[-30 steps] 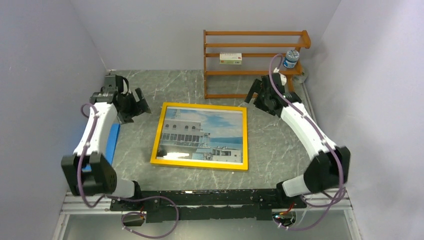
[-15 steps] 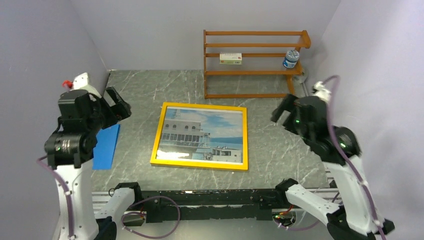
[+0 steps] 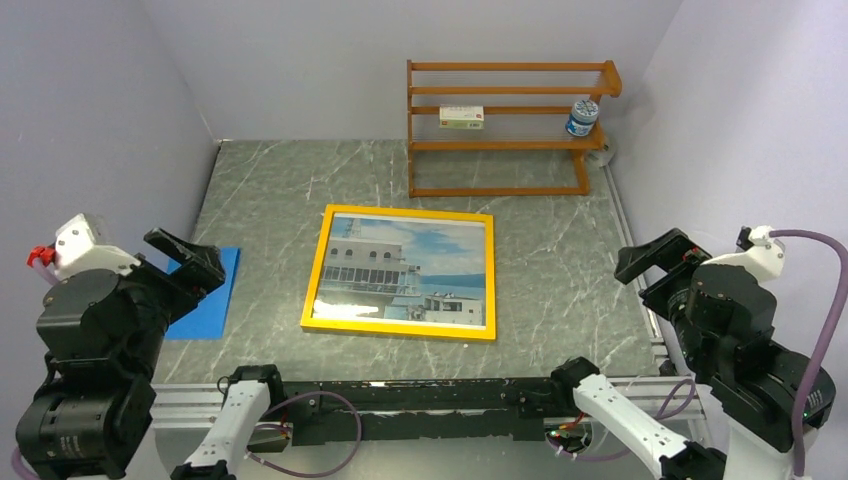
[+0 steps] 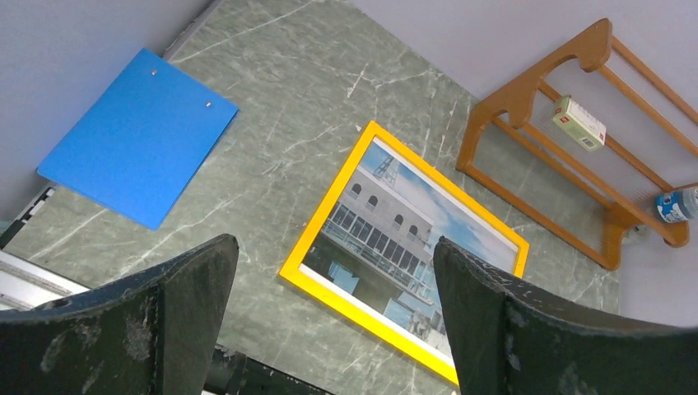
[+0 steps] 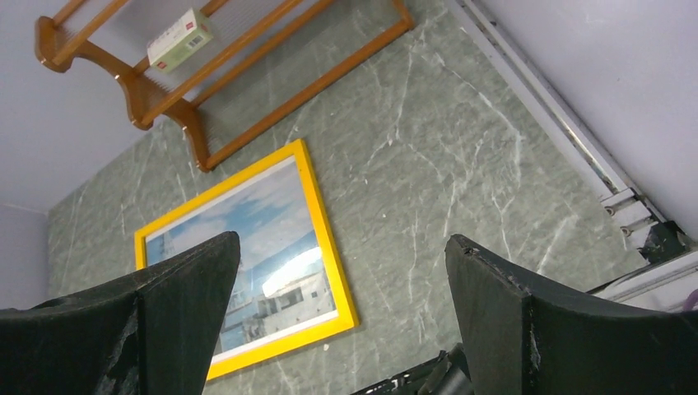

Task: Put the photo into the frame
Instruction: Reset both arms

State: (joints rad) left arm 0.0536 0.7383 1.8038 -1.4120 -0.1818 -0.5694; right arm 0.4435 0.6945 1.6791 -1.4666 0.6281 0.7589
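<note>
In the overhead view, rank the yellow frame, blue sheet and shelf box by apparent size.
1. yellow frame
2. blue sheet, partly hidden behind the left gripper
3. box

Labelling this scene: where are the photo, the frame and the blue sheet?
the photo [image 3: 405,265], top view, middle of the print.
the frame [image 3: 400,329], top view, near yellow bar.
the blue sheet [image 3: 210,300], top view, bare middle.
</note>
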